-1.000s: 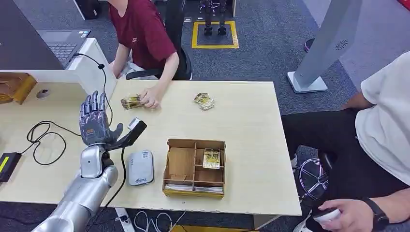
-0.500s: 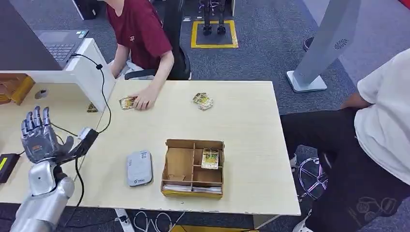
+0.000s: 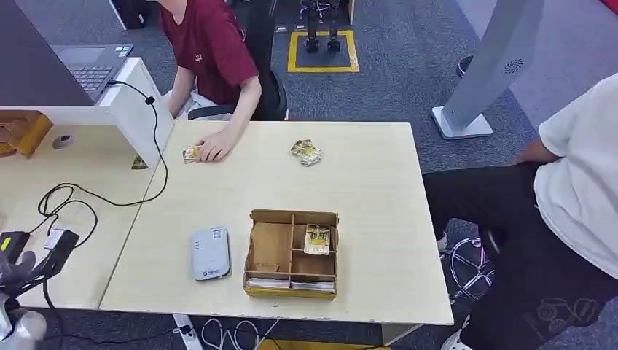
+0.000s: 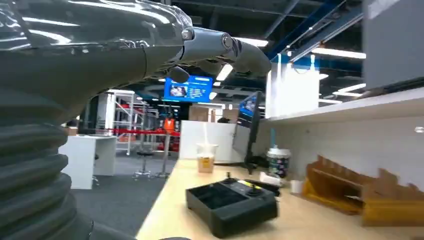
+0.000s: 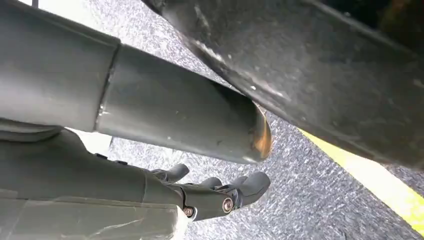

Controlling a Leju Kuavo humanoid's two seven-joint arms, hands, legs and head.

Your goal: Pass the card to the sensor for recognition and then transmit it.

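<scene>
Left hand (image 3: 16,268) moved over table's near-left corner, empty with fingers extended, right hand (image 5: 220,192) loosely spread.

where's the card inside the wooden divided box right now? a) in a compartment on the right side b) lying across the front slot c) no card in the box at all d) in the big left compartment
A: in the head view the card lies in a right-side compartment of the wooden box, while the large left compartment beside it holds no card.
</scene>
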